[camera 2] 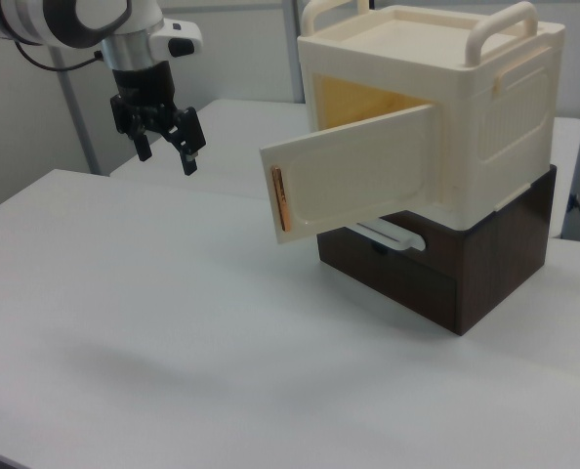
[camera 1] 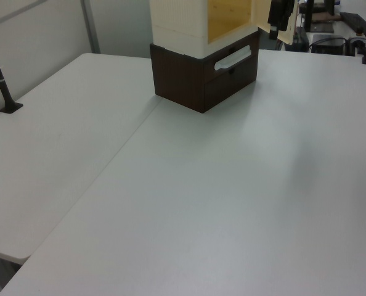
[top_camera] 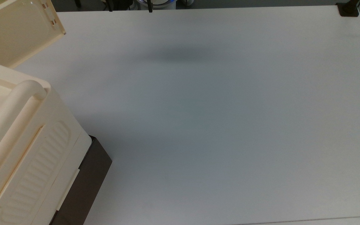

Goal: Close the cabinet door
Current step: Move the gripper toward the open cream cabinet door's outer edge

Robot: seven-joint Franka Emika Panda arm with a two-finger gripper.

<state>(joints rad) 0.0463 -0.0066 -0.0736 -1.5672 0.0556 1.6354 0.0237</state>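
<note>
The cabinet [camera 2: 485, 107] is a cream box with bar handles on top, standing on a dark brown base [camera 2: 485, 264]. Its cabinet door [camera 2: 358, 181] stands swung open, about halfway out, with a brownish slot along its free edge. My gripper [camera 2: 167, 156] hangs in the air at the right view's left, well apart from the door's free edge, open with nothing between its fingers. In the top view the cabinet [top_camera: 27, 147] fills the lower left and the open cabinet door [top_camera: 14, 31] shows at the upper left. The left view shows the cabinet [camera 1: 177, 24] at the far end of the table.
The white table [top_camera: 214, 118] stretches out bare in front of the cabinet. A white drawer handle [camera 2: 388, 233] sits on the brown base below the door. A black clamp [top_camera: 348, 9] grips the top view's upper right corner, and a black post [camera 1: 1, 80] stands at the left view's left.
</note>
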